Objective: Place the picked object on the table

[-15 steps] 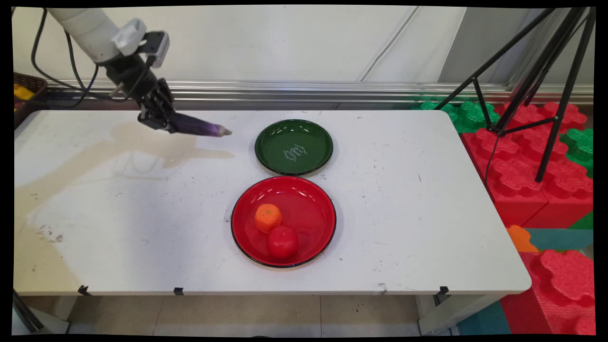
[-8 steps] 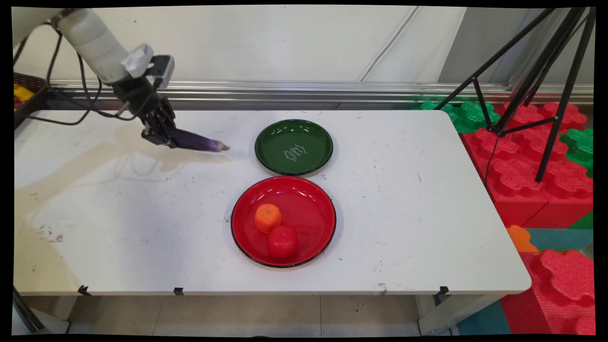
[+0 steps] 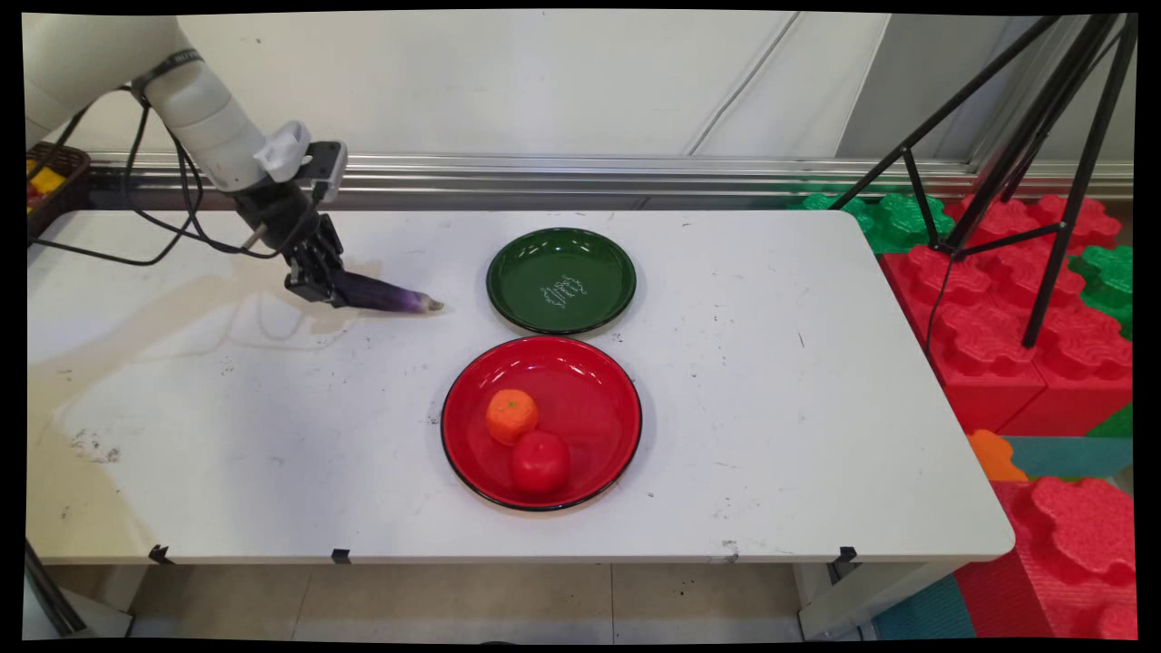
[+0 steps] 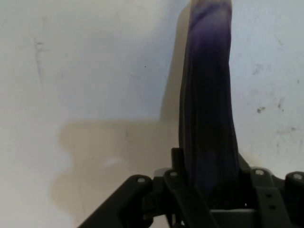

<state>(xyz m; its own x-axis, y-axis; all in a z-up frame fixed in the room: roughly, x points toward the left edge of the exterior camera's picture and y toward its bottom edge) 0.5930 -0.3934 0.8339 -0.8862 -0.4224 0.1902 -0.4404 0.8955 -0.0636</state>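
In the upper left of the frame, the purple eggplant (image 3: 385,296) is clamped at its thick end by the gripper (image 3: 313,288) jaws, so it is carried lengthwise, low over the tabletop (image 3: 771,408), tip pointed toward the green plate (image 3: 508,313).

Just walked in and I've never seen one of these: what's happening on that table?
The white arm's black gripper is shut on a purple eggplant, holding it low over the white table, left of an empty green plate. Nearer the camera, a red plate holds an orange and a tomato.
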